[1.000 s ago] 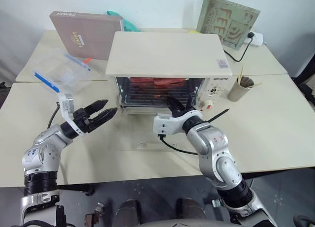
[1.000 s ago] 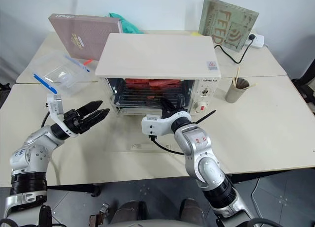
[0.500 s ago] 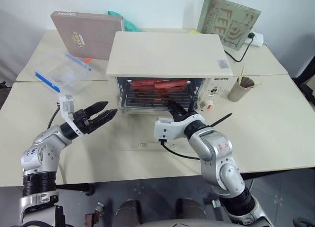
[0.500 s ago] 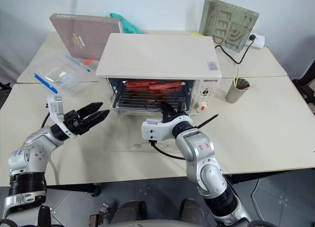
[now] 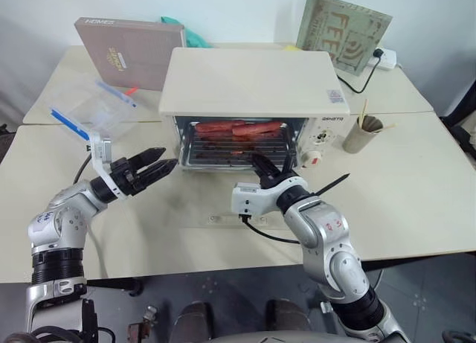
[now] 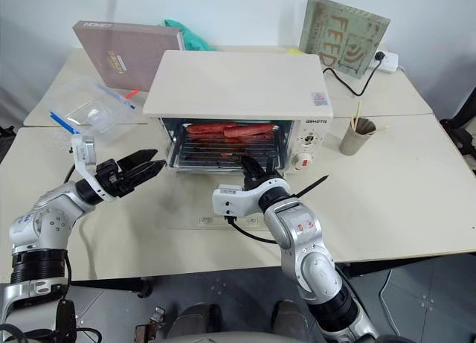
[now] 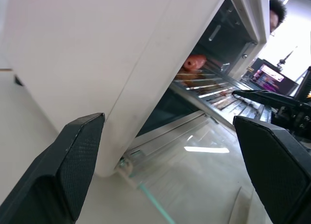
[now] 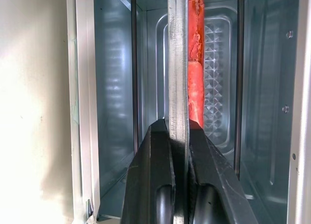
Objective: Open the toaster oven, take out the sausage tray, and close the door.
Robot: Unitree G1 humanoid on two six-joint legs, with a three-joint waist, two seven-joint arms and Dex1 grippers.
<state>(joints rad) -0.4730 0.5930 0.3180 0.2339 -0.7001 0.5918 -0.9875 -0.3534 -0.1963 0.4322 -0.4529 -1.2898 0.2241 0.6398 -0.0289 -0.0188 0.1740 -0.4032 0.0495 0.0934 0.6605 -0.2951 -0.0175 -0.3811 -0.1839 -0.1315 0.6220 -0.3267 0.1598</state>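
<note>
Tabletop toaster oven (image 5: 253,90), sausage tray (image 5: 234,138) inside (right tool (image 5: 262,167) pinching its rim), left tool (image 5: 156,166) released.

- The sausage tray (image 5: 234,138) has come a little way out of the oven (image 5: 253,97): its front edge now sits nearer the oven's mouth, and the red sausages (image 5: 238,126) show more plainly under the oven's top than a second ago.
- The right gripper (image 5: 259,167), pinched on the tray's front rim, has drawn back slightly from the oven's mouth, toward the open door (image 5: 223,209).
</note>
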